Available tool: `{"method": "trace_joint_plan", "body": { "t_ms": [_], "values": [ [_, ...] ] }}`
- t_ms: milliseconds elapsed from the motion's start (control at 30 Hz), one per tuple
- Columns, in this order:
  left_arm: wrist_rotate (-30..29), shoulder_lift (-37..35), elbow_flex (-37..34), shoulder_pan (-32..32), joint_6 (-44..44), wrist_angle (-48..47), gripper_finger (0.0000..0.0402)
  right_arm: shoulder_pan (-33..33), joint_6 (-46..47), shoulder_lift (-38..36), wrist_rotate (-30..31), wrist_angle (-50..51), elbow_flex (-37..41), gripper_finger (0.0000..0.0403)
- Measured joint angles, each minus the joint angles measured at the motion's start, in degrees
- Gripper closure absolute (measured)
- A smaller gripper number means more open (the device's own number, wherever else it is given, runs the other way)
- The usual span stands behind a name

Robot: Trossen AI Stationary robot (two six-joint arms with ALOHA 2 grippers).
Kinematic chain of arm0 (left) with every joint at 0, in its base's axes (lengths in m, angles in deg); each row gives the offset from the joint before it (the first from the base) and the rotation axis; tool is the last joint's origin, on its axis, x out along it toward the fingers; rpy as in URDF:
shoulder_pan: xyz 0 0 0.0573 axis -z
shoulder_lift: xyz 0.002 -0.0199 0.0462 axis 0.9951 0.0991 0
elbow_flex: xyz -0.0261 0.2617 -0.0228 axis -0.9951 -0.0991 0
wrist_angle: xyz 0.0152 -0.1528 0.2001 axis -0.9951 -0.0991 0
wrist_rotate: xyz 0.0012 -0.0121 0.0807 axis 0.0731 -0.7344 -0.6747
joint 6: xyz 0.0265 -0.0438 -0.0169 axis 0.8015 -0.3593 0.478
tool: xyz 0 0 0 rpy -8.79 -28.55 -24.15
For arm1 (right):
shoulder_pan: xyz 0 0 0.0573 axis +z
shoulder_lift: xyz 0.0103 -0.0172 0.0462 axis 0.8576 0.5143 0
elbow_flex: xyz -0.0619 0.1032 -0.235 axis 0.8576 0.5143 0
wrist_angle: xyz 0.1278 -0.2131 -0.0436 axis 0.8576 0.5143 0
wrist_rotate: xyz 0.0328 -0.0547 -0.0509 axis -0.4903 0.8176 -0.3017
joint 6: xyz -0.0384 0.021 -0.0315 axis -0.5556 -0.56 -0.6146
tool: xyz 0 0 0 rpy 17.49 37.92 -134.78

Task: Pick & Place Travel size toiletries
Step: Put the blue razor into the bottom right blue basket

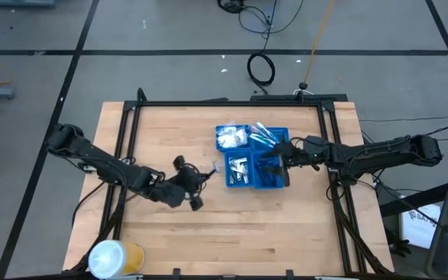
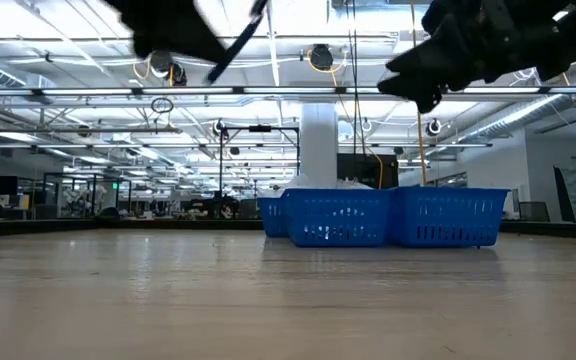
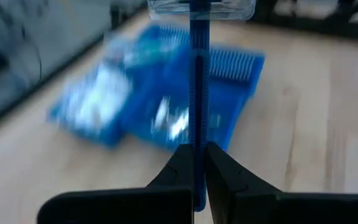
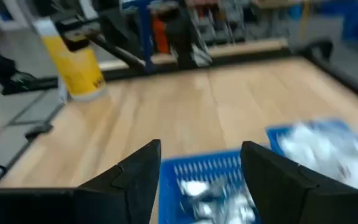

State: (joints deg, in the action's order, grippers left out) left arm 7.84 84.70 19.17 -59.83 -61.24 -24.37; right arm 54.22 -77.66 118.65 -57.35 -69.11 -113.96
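Left claw (image 3: 196,163) pinched on blue razor (image 3: 198,93), thin handle may twist, missing tray (image 1: 280,180). Right claw (image 4: 199,163) half open, empty above tray.

Pale, light-brown wooden table top (image 1: 208,233) with visible grain, framed by black rails. Bright blue slatted plastic compartment tray (image 1: 253,157) holding white and silver contents. Dark blue thin razor-like stick (image 3: 198,93) with a clear, colourless head. White-and-yellow roll (image 1: 115,257) at the table's corner. Black arms throughout. Grey floor crossed by dark lines.
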Motion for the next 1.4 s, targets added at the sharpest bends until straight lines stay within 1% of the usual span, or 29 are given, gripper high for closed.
{"method": "trace_joint_plan", "body": {
  "t_ms": [67,133,200,267,367,467,633,733,900,1033,1300,1400],
  "values": [
    [-0.8,0.8,0.0,-1.1,8.1,8.1,0.0398,0.8,-0.9,1.1,0.0,-6.1,1.2,0.0193],
    [-0.2,1.7,0.1,-2.5,14.8,15.3,0.0398,1.7,-1.5,2.7,0.0,-12.0,2.6,0.0193],
    [1.9,2.9,0.1,-4.0,20.3,22.5,0.0398,2.6,-2.7,4.3,0.0,-17.0,3.4,0.0193],
    [5.3,4.3,0.1,-5.8,23.9,27.3,0.0398,3.5,-3.4,5.8,0.0,-20.7,3.8,0.0193],
    [11.1,7.2,0.1,-8.8,25.7,33.5,0.0398,4.6,-3.7,8.1,-0.1,-25.0,3.8,0.0193],
    [15.7,10.5,0.1,-11.2,26.6,39.9,0.0398,5.2,-3.7,10.7,-0.1,-30.2,3.8,0.0193],
    [23.2,16.3,0.1,-13.9,26.8,49.1,0.0398,5.4,-3.7,14.5,-0.1,-35.4,3.8,0.0193],
    [25.3,18.5,0.1,-14.6,26.3,52.7,0.0398,5.4,-3.6,16.1,0.0,-37.8,3.8,0.0193],
    [26.8,20.1,0.1,-15.2,25.0,55.4,0.0398,5.4,-3.0,18.5,-0.1,-41.7,3.8,0.0193],
    [26.8,20.4,0.1,-15.1,25.0,55.2,0.0398,5.4,-1.5,20.8,-0.1,-43.8,3.3,0.0193],
    [26.8,20.4,0.1,-15.3,24.5,54.3,0.0398,5.7,-0.5,24.5,-0.2,-44.2,0.7,0.0193],
    [26.8,20.4,0.1,-15.5,23.8,53.5,0.0398,5.7,-0.6,25.0,-0.2,-44.4,0.3,0.0207]
  ]
}}
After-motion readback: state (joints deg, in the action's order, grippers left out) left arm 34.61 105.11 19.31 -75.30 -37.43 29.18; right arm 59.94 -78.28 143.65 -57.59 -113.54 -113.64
